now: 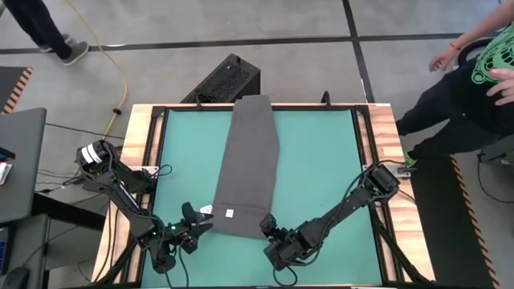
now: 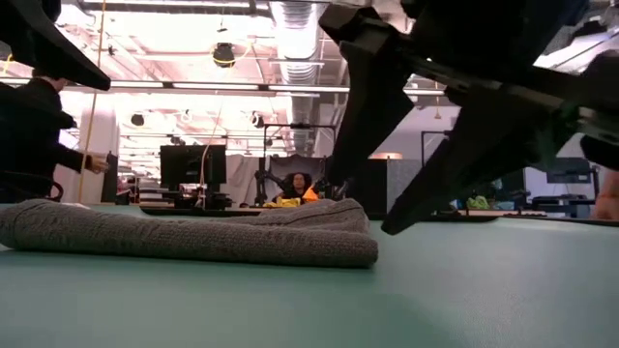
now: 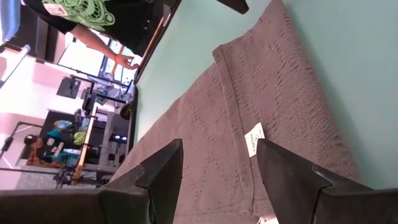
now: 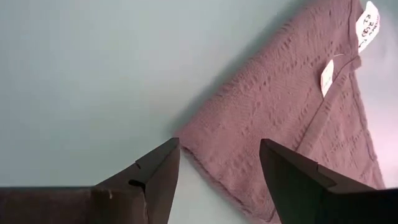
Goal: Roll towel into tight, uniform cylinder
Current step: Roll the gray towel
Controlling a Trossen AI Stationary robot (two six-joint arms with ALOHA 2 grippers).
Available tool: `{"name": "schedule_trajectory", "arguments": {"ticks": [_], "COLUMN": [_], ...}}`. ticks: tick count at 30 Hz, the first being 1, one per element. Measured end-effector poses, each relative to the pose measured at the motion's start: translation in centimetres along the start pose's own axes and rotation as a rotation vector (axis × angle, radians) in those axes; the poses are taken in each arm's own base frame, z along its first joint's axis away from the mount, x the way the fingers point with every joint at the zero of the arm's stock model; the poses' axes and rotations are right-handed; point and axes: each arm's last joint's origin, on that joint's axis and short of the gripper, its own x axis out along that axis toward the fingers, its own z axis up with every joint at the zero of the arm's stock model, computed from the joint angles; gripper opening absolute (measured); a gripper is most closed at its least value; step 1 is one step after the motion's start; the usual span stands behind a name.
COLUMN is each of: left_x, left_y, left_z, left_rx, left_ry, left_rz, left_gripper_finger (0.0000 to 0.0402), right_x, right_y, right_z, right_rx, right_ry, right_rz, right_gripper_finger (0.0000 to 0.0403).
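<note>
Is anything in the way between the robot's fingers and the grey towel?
No, nothing visible. The towel lies flat on the green mat. The left gripper and right gripper sit open at its near corners, with only bare mat in between.

Towel tag [image 3: 254,139] print too small; unreadable.

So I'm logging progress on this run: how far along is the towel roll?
Done: the towel lies folded into a long strip on the teal mat, its near end folded over once to start the roll. In hand: the left gripper and right gripper, both open, sit at the strip's two near corners by the white tag. Left: grasping the edge and the rest of the rolling.
</note>
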Motion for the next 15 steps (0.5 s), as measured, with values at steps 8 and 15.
{"name": "schedule_trajectory", "arguments": {"ticks": [8,15], "left_x": [0.3,0.3], "left_y": [0.1,0.1], "left_z": [0.0,0.0], "left_rx": [-0.012,-0.014], "left_ry": [0.01,0.011], "left_rz": [0.006,0.006], "left_gripper_finger": [0.0196,0.0196], "right_x": [0.9,1.7], "right_y": [0.3,1.2], "right_z": [-0.8,-1.5], "right_rx": [0.037,0.024], "right_ry": [-0.016,-0.053], "right_rz": [0.035,-0.026], "right_gripper_finger": [0.0248,0.0248]}}
